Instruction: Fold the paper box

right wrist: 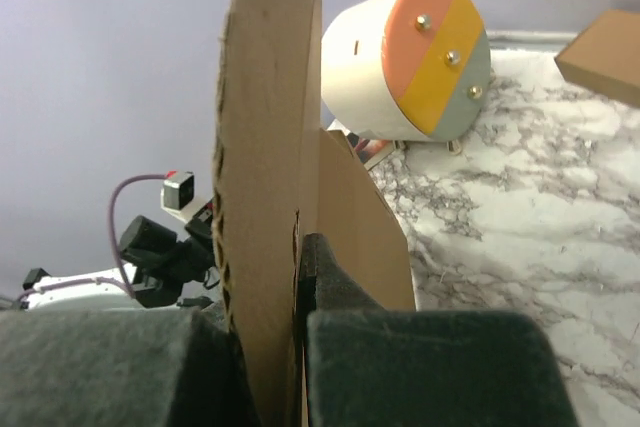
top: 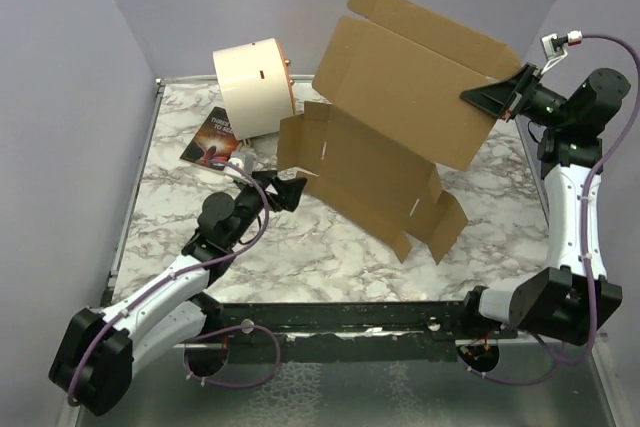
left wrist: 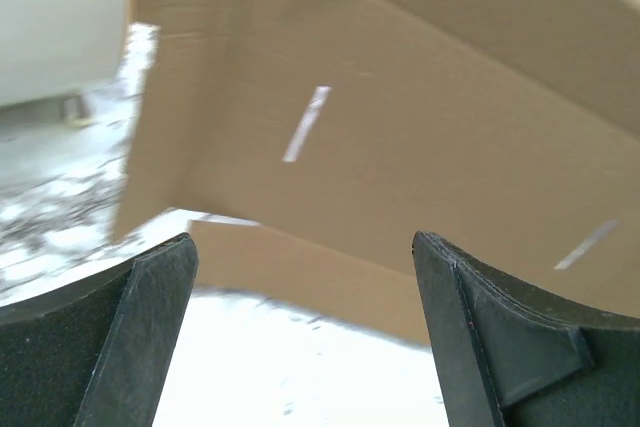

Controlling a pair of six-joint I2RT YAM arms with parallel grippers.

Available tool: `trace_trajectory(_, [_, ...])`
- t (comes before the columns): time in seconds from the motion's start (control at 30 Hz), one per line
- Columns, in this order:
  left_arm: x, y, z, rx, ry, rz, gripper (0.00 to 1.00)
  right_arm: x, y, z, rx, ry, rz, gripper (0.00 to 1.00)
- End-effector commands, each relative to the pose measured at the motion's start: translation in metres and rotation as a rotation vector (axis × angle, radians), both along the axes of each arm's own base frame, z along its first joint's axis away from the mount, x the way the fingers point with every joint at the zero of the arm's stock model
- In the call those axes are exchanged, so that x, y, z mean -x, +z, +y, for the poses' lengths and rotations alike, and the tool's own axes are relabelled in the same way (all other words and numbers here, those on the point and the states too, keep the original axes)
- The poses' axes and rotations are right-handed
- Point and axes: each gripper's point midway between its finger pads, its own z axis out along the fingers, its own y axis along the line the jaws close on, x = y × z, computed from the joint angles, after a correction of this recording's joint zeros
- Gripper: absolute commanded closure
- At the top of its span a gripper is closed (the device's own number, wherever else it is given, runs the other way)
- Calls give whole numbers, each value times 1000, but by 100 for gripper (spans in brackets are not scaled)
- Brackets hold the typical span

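**Box hung from a single pinch: slip risked**

Top view: the paper box [top: 400, 97] is held aloft, centre to upper right, pinched at its right edge by the right gripper [top: 497, 97].

Left wrist view: the left gripper [left wrist: 305, 257] is seen spread and empty, near the lower panel.

Right wrist view: cardboard is clamped edge-on at lower centre. With one edge gripped, a twist-out could be caused by the box's own sag.

Soft, even light; the paper box [left wrist: 420, 147] looks blurred.

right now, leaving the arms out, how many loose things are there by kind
paper box: 1
cream drum: 1
dark booklet: 1
brown box: 1
total: 4
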Motion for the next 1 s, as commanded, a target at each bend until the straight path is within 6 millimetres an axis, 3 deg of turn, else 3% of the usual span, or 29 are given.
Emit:
trace_trajectory(0.0, [-18,-31,19,-151,19,-26,8,-14,-33,-7,-18,31,117,99])
trace_trajectory(0.17, [-39,-42,22,-182,-11,-43,10,-20,-50,-10,29,62,110,99])
trace_trajectory(0.23, [-47,-49,26,-185,-4,-15,16,-20,-54,-9,44,94,93,99])
trace_trajectory(0.4, [-59,-74,34,-170,-10,89,20,-14,-53,-7,66,169,30,99])
trace_trajectory(0.57, [-70,-93,34,-150,-12,175,22,-9,-65,-5,78,189,22,99])
trace_trajectory(0.7, [-67,-88,32,-121,-28,160,26,-4,-75,-5,118,189,-5,99])
trace_trajectory(0.87, [-64,-87,39,-138,-2,156,28,0,-73,-3,141,209,-64,99])
trace_trajectory(0.97, [-65,-90,41,-168,2,152,37,0,-69,-3,147,216,-91,99])
